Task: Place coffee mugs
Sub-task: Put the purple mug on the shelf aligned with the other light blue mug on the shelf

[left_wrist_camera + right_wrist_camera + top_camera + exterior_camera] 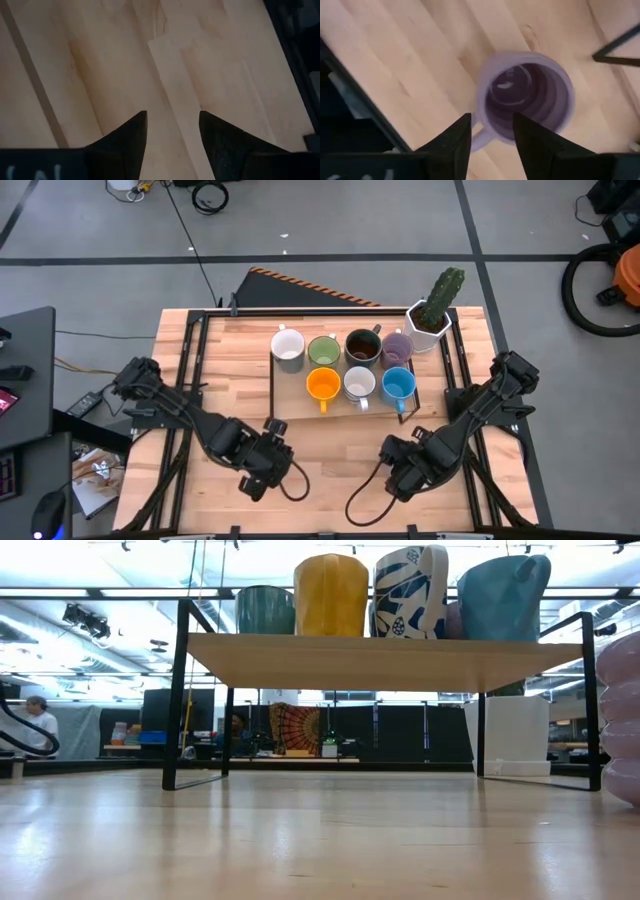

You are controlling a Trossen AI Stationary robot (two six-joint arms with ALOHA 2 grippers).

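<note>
No writing is readable. Right gripper [490,132], jaws apart, hovers above a lavender mug [527,97]; left gripper [172,130], jaws apart, holds nothing.

A white hexagonal pot [428,328] holding a green cactus [443,293] is standing at the far right corner of the wooden desk [330,470]. A low shelf with a pale board top [380,660] and thin black legs [177,700] is sitting along the desk's far edge, toward the middle. Beyond the desk's far edge, a panel with an orange-and-black striped border [300,284] is lying on the grey floor, and a black cable [190,235] is trailing across it. In the room behind, a person [40,720] is standing far off.
</note>
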